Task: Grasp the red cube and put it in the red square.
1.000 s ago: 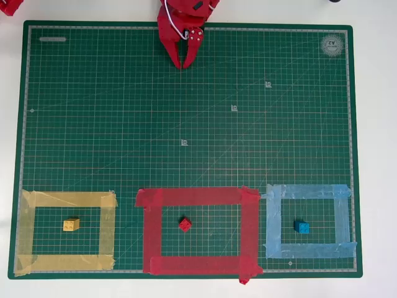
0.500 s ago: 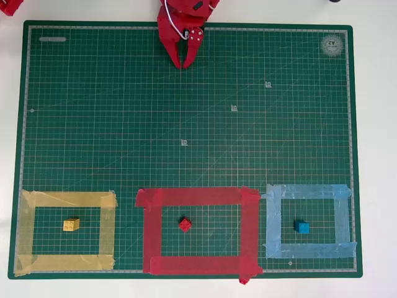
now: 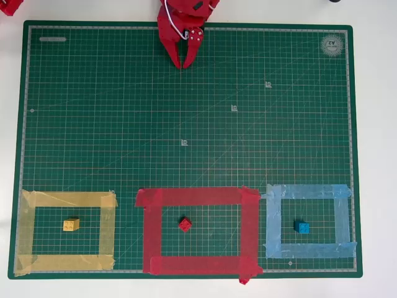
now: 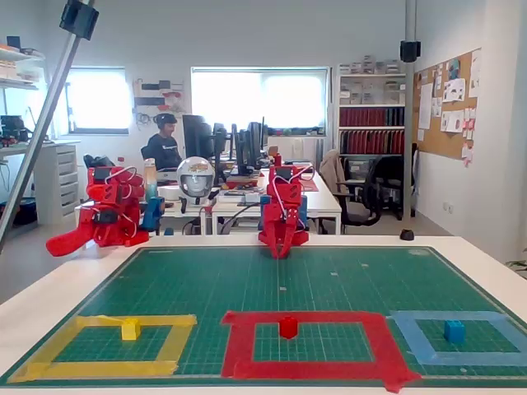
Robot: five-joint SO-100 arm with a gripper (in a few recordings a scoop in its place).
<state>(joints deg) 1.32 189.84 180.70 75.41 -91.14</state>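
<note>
The red cube (image 3: 185, 224) (image 4: 287, 327) rests on the green mat inside the red square (image 3: 198, 197) (image 4: 306, 318), roughly at its middle. My red gripper (image 3: 184, 65) (image 4: 279, 254) hangs at the far edge of the mat, far from the cube, fingertips together and pointing down at the mat. It is shut with nothing between its fingers.
A yellow cube (image 3: 71, 225) (image 4: 130, 329) lies inside the yellow tape frame (image 3: 68, 198) on the left. A blue cube (image 3: 302, 227) (image 4: 454, 331) lies inside the light blue tape frame (image 3: 309, 191) on the right. The green cutting mat (image 3: 186, 124) spans the white table.
</note>
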